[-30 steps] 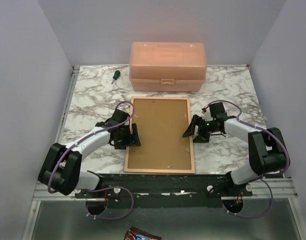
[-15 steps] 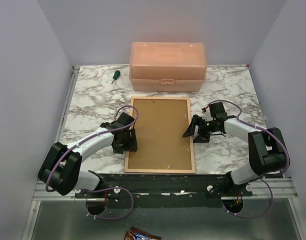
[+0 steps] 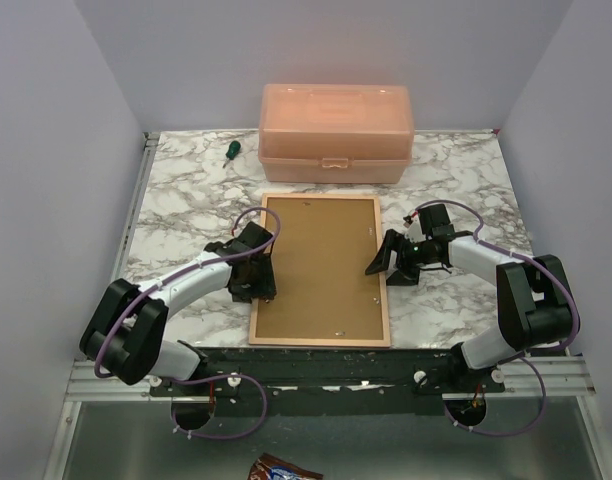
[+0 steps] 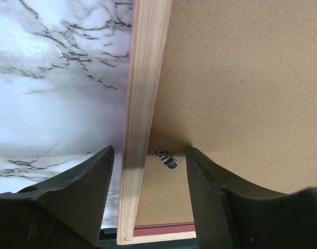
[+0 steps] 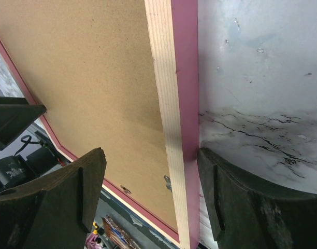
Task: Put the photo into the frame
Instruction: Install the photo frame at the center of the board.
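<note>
The frame (image 3: 321, 341) lies back-up on the marble table, pale wood rail (image 4: 145, 78) uppermost and pink (image 5: 185, 67) down its outer side. A brown backing board (image 3: 321, 265) fills it, held by small metal tabs (image 4: 167, 158). The photo is hidden. My left gripper (image 3: 258, 278) straddles the left rail, open, one finger outside over the marble and one over the board (image 4: 241, 78), with gaps on both sides. My right gripper (image 3: 386, 262) straddles the right rail (image 5: 171, 67), open; its outer finger (image 5: 226, 197) rests against the pink side, the other stands well off over the board.
A peach plastic box (image 3: 336, 132) stands at the back, just beyond the frame's far edge. A green-handled screwdriver (image 3: 230, 150) lies at the back left. Side walls close the table in. The frame's near edge reaches the table's front rail.
My left gripper has shifted only slightly over the frame's left rail, and its jaws have narrowed. The right gripper and the frame have not moved.
</note>
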Robot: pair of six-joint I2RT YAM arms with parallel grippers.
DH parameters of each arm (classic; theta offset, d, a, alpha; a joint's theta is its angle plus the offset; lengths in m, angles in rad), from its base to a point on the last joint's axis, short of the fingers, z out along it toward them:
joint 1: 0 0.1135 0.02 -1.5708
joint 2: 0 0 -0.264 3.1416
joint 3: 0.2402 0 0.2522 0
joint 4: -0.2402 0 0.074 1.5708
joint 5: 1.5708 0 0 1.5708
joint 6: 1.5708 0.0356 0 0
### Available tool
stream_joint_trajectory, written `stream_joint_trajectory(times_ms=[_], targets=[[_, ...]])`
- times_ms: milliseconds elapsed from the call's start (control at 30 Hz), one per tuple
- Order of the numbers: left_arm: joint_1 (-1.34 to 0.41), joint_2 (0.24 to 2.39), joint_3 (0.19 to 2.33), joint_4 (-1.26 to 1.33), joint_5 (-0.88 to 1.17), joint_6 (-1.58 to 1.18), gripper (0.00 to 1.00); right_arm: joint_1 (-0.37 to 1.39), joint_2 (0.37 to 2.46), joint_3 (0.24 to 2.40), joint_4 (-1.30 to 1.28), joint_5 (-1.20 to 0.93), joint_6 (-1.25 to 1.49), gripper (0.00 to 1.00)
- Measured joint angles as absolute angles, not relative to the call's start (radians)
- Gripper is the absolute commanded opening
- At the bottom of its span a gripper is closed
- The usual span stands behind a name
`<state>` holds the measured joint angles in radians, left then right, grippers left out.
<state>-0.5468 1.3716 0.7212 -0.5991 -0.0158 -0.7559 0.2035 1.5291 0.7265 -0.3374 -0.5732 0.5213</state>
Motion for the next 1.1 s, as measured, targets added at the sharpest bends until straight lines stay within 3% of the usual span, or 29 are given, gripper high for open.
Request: stream_joint_trajectory(times_ms=[167, 367, 600, 633, 800, 867, 967, 1100], targets=[[-0.561, 1.388, 0.73, -0.598, -0.019, -0.753, 0.38, 0.204, 1.532, 0.727, -0.337, -0.573, 0.521, 0.79], [-0.565, 1.39, 0.746, -0.635, -0.044, -0.745, 0.12, 0.204, 1.533, 0.729, -0.337, -0.573, 0.518, 0.78], [-0.567, 1.391, 0.752, -0.643, -0.053, -0.734, 0.02, 0.204, 1.533, 0.73, -0.339, -0.567, 0.511, 0.79], [-0.567, 1.391, 0.752, -0.642, -0.053, -0.734, 0.04, 0.204, 1.533, 0.73, -0.34, -0.565, 0.509, 0.79], [-0.57, 1.389, 0.752, -0.641, -0.052, -0.731, 0.49, 0.204, 1.533, 0.733, -0.345, -0.559, 0.503, 0.79], [-0.573, 1.385, 0.751, -0.634, -0.047, -0.734, 0.6, 0.205, 1.533, 0.735, -0.347, -0.554, 0.5, 0.79], [-0.578, 1.377, 0.751, -0.621, -0.031, -0.739, 0.74, 0.215, 1.531, 0.739, -0.353, -0.541, 0.497, 0.79], [-0.577, 1.342, 0.751, -0.611, -0.021, -0.743, 0.81, 0.245, 1.531, 0.757, -0.373, -0.506, 0.496, 0.79]])
